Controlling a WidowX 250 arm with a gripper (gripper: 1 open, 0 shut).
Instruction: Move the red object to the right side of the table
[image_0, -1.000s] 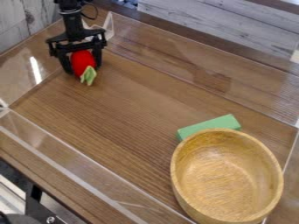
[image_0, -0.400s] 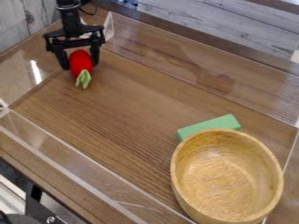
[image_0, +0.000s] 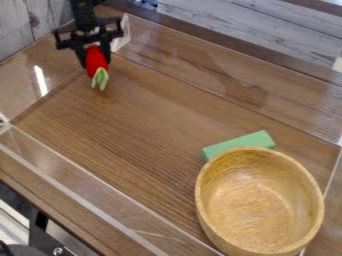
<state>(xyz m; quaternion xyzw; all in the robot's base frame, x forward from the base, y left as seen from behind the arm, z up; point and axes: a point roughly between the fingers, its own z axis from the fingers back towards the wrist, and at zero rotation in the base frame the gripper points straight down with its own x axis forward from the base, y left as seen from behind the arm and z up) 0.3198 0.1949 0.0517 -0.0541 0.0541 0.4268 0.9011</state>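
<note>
The red object (image_0: 96, 61), a small strawberry-like toy with a light green leafy end pointing down, hangs at the far left of the table (image_0: 160, 120). My gripper (image_0: 94, 50) is shut on the red object's upper part, its black fingers (image_0: 70, 40) coming down from above. The toy's green tip sits just over the wood surface; whether it touches the wood is unclear.
A round wooden bowl (image_0: 259, 203) stands at the front right. A flat green sponge (image_0: 238, 146) lies just behind the bowl. Low clear acrylic walls (image_0: 54, 160) edge the tabletop on the left and front.
The fingers stood wide around the red toy before and have closed on it. The gripper and toy now sit slightly higher in view.
</note>
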